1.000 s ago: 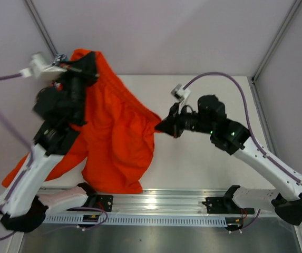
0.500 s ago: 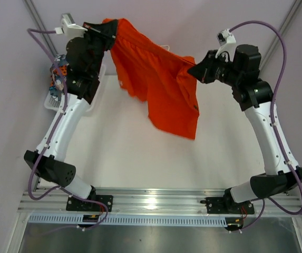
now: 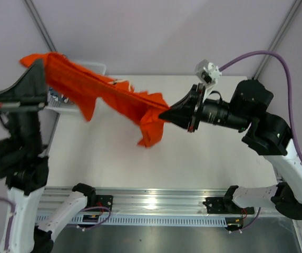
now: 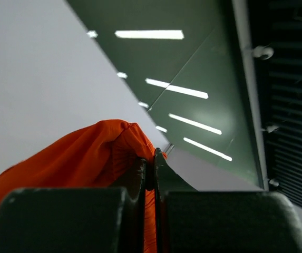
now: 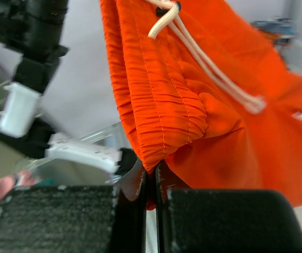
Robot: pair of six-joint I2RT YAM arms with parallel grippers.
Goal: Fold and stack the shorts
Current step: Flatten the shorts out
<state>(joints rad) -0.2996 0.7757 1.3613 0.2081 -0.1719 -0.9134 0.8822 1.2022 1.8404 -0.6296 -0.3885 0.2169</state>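
Swinging between the two arms, the shorts (image 3: 114, 97) now run as a taut, twisted orange band, where half a second ago they hung as a broad sheet at the far edge of the bench (image 3: 203, 158), and a second ago their hem dragged by the near left corner. The left pincer (image 3: 41, 71) has risen high over the left edge, close under the top camera. It is clamped narrow on a bunched bit of cloth, as the left wrist view shows (image 4: 149, 158). The right pincer (image 3: 162, 113) has come in over the middle of the bench and is likewise shut tight on the gathered waistband (image 5: 152, 171), with the drawstring (image 5: 203, 58) dangling just above it. A loose flap droops beside the right pincer, and no part of the cloth touches the bench.

I judge this to be shaking-out and not yet folding: no crease is made, nothing is stacked, and the cloth has yet to be laid flat.

The bench is plain white and bare where it shows. A white basket (image 3: 100, 67) sits at its far left corner, mostly hidden behind the cloth. A metal rail (image 3: 156, 203) runs along the near edge, pale walls with slim metal posts (image 3: 277, 37) close the cell, and strip lights show overhead
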